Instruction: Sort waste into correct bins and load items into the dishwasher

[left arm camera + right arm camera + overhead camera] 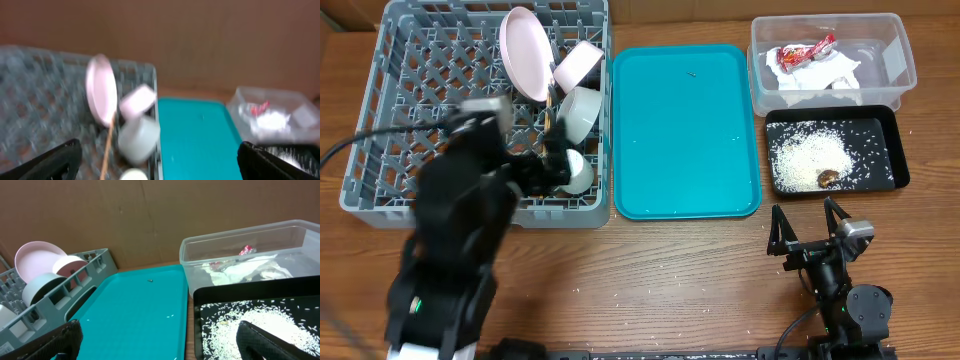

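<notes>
Hovering, both spread and empty: left pincer [159, 146] over the dish rack [380, 190], right pincer [803, 215] low right above the surface [670, 280] | plate [523, 52] and bowls [580, 110] stand racked, upper left | likely stiff, slick, breakable: you should grip a rim edge-on.

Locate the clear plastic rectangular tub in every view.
Overhead: clear plastic rectangular tub at top right.
Left wrist: tub, blurred, at the right edge.
Right wrist: tub at upper right.
Shared landmark: the teal serving tray lies just left of it in all three.
</notes>
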Action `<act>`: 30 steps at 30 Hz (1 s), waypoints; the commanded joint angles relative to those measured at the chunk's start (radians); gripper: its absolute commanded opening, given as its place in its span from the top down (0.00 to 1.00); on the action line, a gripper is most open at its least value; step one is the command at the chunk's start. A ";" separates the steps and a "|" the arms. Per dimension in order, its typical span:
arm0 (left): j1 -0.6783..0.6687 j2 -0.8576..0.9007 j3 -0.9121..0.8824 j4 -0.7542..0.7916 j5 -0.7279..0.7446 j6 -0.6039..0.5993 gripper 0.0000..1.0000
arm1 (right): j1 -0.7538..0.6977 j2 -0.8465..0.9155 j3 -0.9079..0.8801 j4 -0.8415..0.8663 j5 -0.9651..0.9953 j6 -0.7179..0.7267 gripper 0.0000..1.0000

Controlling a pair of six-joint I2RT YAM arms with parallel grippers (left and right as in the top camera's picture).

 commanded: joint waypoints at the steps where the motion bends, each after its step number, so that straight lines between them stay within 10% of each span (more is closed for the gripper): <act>1: 0.059 -0.124 -0.100 0.111 0.068 0.071 0.00 | 0.002 -0.012 -0.011 0.006 0.009 -0.004 0.00; 18: 0.249 -0.851 -0.868 0.394 0.142 0.069 0.00 | 0.002 -0.012 -0.011 0.006 0.009 -0.004 0.00; 30: 0.252 -0.850 -1.088 0.596 0.138 0.093 0.00 | 0.002 -0.012 -0.011 0.006 0.009 -0.004 0.00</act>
